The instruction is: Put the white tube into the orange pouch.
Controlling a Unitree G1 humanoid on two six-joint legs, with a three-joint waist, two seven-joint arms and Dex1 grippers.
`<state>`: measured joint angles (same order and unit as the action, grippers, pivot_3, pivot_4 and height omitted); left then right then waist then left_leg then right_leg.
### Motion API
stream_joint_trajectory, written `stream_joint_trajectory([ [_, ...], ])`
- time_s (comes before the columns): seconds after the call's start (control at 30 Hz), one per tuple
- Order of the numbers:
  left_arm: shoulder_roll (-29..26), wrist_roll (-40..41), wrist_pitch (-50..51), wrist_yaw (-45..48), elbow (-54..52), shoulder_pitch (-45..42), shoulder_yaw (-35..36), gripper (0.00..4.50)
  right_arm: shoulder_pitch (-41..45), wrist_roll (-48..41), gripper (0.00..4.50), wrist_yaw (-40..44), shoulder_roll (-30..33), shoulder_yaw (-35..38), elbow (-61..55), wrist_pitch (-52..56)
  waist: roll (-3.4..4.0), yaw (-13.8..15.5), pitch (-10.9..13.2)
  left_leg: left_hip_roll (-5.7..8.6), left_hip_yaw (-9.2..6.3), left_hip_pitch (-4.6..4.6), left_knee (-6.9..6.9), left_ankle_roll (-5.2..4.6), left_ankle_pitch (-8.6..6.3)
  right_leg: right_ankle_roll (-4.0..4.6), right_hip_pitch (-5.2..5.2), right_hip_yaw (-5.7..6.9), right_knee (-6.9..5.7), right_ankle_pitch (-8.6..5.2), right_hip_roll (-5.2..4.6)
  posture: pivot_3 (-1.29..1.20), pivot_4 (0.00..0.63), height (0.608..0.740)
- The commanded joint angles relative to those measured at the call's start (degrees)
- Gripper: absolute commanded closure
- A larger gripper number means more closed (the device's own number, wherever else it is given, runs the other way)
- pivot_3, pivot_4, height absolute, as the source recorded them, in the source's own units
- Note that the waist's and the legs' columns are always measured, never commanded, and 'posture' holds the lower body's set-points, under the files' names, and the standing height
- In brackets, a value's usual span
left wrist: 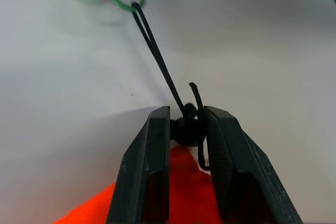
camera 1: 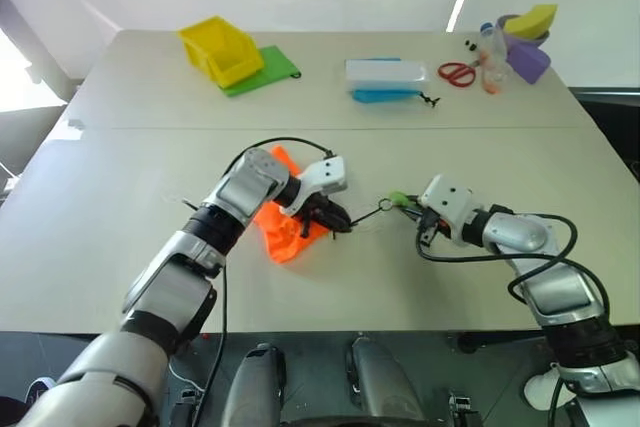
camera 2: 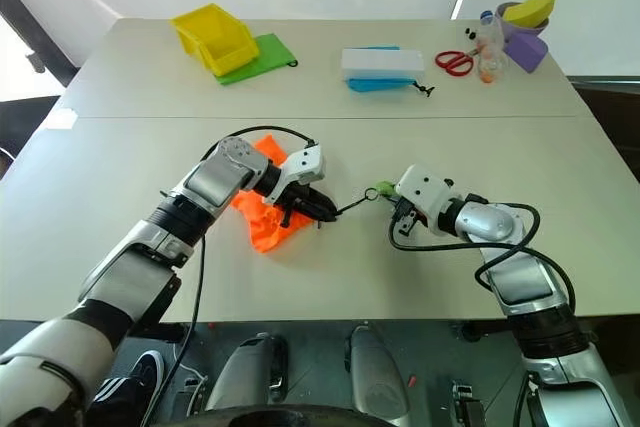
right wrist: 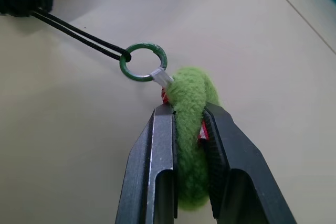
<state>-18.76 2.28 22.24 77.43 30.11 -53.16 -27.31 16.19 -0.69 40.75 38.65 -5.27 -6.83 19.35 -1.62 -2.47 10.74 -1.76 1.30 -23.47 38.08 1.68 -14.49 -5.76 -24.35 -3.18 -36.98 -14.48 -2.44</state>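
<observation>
left wrist view: one orange pouch [left wrist: 173, 192], one cord [left wrist: 157, 56].

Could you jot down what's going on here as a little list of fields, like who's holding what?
Left gripper: shut on the black cord stopper at the mouth of the orange pouch
Right gripper: shut on the green fuzzy tag
Link between them: black cord running to a green ring, pulled straight
Pouch: lying crumpled on the table
Far side of table: yellow bin, red scissors
</observation>
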Motion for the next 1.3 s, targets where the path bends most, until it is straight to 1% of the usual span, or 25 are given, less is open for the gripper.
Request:
stream_joint_trajectory([
  [0.03,-1.79,-1.18,-0.03,0.74,-3.27,1.53,-0.37,3.45,1.75,1.17,3.88,-2.55,0.45,2.71,1.44,-1.78,0.00,0.09,0.00,0.00,0.00,0.01,0.00,0.00,0.00,0.00,0.00,0.00,-0.02,0.00,0.00,0.00,0.150,0.740],
  [0.2,-4.97,-0.95,0.78,2.14,-8.09,3.54,-0.17,3.45,3.15,2.72,3.88,-4.76,0.79,2.94,3.96,-2.81,0.00,0.02,0.00,0.00,-0.01,0.01,0.00,0.00,0.00,-0.01,0.00,0.00,-0.04,0.00,0.00,0.00,0.150,0.740],
  [0.3,-5.14,-1.15,0.62,0.34,-7.60,3.42,0.80,3.45,3.38,2.69,3.88,-4.89,0.70,2.90,4.45,-3.16,0.00,0.13,0.00,-0.01,-0.01,0.01,0.00,0.00,0.00,-0.01,0.00,0.00,-0.05,0.00,0.00,0.00,0.150,0.740],
  [0.33,-5.80,-0.83,1.00,1.28,-8.41,3.89,0.60,3.45,3.37,2.76,3.88,-4.90,0.75,2.76,4.40,-3.21,0.00,0.16,0.00,-0.01,-0.02,0.01,0.00,0.00,0.00,-0.01,0.00,0.00,-0.06,0.01,0.01,0.00,0.150,0.740],
  [0.43,-8.61,-0.01,2.50,4.05,-12.42,5.92,0.03,3.45,3.19,3.11,3.88,-5.02,1.16,2.72,4.83,-3.59,0.01,-0.08,0.00,-0.01,0.00,0.01,0.00,0.00,0.00,-0.01,0.00,-0.01,-0.06,0.00,0.00,0.00,0.150,0.740],
  [0.7,-15.28,-0.18,1.99,6.23,-17.84,9.61,0.24,3.45,3.61,4.67,3.88,-6.83,2.20,3.65,7.33,-4.06,0.02,-0.02,-0.01,-0.05,0.00,0.06,-0.01,0.00,0.00,0.09,-0.01,-0.01,-0.11,-0.05,0.03,0.00,0.150,0.740],
  [0.83,-16.46,0.47,1.71,5.88,-18.62,10.52,0.64,3.45,4.20,5.26,3.88,-7.30,2.42,3.46,8.49,-4.65,0.02,0.03,-0.01,-0.03,0.01,0.06,0.01,0.00,0.00,0.10,0.00,-0.01,-0.11,-0.05,0.02,0.00,0.150,0.740],
  [0.9,-15.62,0.63,1.65,4.72,-18.17,10.44,1.20,3.45,4.35,5.30,3.88,-7.26,2.27,3.31,8.65,-5.03,0.02,0.02,-0.01,-0.04,0.02,0.06,0.01,0.00,0.00,0.10,0.00,-0.02,-0.11,-0.05,0.02,0.00,0.150,0.740],
  [0.97,-14.56,1.33,3.78,4.35,-17.87,10.17,1.47,3.45,4.40,4.58,3.88,-6.41,1.86,3.09,8.73,-4.66,0.02,0.06,-0.01,-0.04,0.01,0.05,0.01,0.00,0.00,0.06,0.00,-0.01,-0.11,-0.03,0.03,0.00,0.150,0.740],
  [1.03,-13.30,2.10,4.76,3.60,-17.58,9.83,2.18,2.91,4.28,3.19,3.88,-5.25,1.38,3.22,8.18,-3.70,0.02,0.10,-0.01,-0.03,0.01,0.05,0.01,0.00,0.00,0.05,0.00,-0.01,-0.12,-0.03,0.03,0.00,0.150,0.740],
  [1.07,-13.03,2.77,6.02,3.87,-17.81,9.70,2.41,2.59,4.24,1.41,3.59,-4.54,0.85,4.02,7.67,-2.44,0.02,0.10,-0.01,-0.03,0.01,0.05,0.02,-0.01,0.00,0.05,0.00,-0.02,-0.12,-0.03,0.02,0.00,0.150,0.740],
  [1.13,-12.35,3.44,6.42,3.01,-17.75,9.46,3.27,1.59,4.07,0.03,2.90,-3.76,0.72,4.56,7.02,-1.77,0.02,0.16,-0.01,-0.03,0.02,0.04,0.03,-0.01,0.01,0.03,0.00,-0.02,-0.11,-0.01,0.02,0.00,0.150,0.740],
  [1.2,-11.08,5.44,7.23,1.95,-17.46,9.02,5.52,0.57,3.19,-1.59,1.91,-2.20,0.65,4.74,5.56,-0.65,0.02,0.28,-0.01,-0.02,0.01,0.04,0.03,-0.01,0.00,-0.01,0.00,-0.01,-0.11,0.01,0.01,0.00,0.150,0.740],
  [1.23,-10.28,7.69,9.08,1.75,-17.80,8.73,7.49,0.10,2.49,-2.10,1.44,-1.23,0.90,4.55,4.58,-0.26,0.02,0.36,-0.01,-0.02,0.01,0.04,0.04,-0.01,0.00,-0.02,0.00,-0.01,-0.12,0.01,0.01,0.00,0.150,0.740],
  [1.27,-9.66,9.86,11.13,1.72,-18.35,8.52,9.25,0.00,1.89,-2.33,0.86,-0.62,1.12,4.42,3.75,-0.11,0.02,0.39,-0.01,-0.03,0.00,0.03,0.04,-0.01,0.01,-0.02,0.00,-0.01,-0.12,0.01,0.01,0.00,0.150,0.740],
  [1.3,-9.27,11.96,11.31,1.71,-19.29,8.64,11.28,0.00,1.27,-2.79,0.35,0.04,1.26,4.51,2.85,0.14,0.02,0.36,-0.01,-0.03,-0.01,0.03,0.05,-0.01,0.01,-0.02,0.00,-0.01,-0.12,0.01,0.02,0.00,0.150,0.740],
])
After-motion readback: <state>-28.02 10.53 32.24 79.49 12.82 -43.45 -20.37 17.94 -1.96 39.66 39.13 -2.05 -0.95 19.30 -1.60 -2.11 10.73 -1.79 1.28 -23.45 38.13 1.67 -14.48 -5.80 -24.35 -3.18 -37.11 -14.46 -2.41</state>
